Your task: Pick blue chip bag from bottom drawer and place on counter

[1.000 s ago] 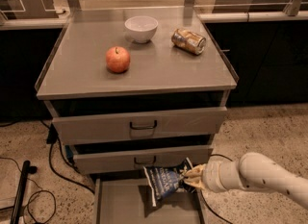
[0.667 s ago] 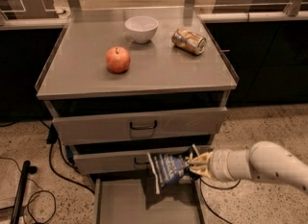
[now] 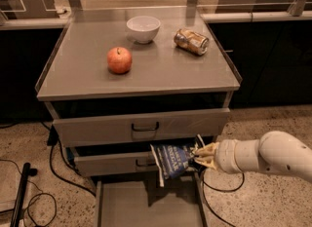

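Observation:
The blue chip bag [image 3: 171, 160] hangs in the air in front of the middle drawer, above the open bottom drawer [image 3: 146, 206]. My gripper [image 3: 199, 156] comes in from the right on a white arm and is shut on the bag's right edge. The bottom drawer is pulled out and its flat grey floor shows nothing on it. The counter [image 3: 161, 72] is the grey cabinet top above, well higher than the bag.
On the counter stand a red apple [image 3: 119, 60], a white bowl [image 3: 143, 28] and a crushed metallic can [image 3: 191, 41]. Two upper drawers with dark handles [image 3: 146, 127] are partly open. Black cables [image 3: 53, 162] lie on the floor at left.
My gripper has lifted the blue chip bag up from the bottom drawer, from near the drawer floor to the height of the middle drawer front.

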Available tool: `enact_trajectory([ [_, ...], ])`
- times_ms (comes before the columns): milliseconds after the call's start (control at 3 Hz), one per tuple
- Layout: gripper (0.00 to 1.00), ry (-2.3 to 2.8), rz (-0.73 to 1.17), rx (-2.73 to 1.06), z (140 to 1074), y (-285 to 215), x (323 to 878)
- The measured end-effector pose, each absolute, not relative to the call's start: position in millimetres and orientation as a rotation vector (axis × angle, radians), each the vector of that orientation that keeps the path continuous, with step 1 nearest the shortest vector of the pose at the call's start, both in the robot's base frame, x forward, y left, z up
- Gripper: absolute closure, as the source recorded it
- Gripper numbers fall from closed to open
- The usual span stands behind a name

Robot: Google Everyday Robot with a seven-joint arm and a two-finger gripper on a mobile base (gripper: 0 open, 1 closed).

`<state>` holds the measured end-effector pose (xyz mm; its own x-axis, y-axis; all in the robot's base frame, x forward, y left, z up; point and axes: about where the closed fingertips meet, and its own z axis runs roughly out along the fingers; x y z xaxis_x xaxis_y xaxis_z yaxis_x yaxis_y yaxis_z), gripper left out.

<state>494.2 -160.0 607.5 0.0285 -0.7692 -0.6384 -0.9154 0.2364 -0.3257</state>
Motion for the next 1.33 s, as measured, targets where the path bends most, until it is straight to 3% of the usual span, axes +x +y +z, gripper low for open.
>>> enact_trajectory([
  [333, 1.0, 1.721, 0.224, -1.59, 632, -151, 497],
  [667, 1.0, 1.601, 0.15, -1.611, 716, -143, 486],
  [1333, 1.0, 1.496, 0.079, -1.57, 815, -159, 469],
])
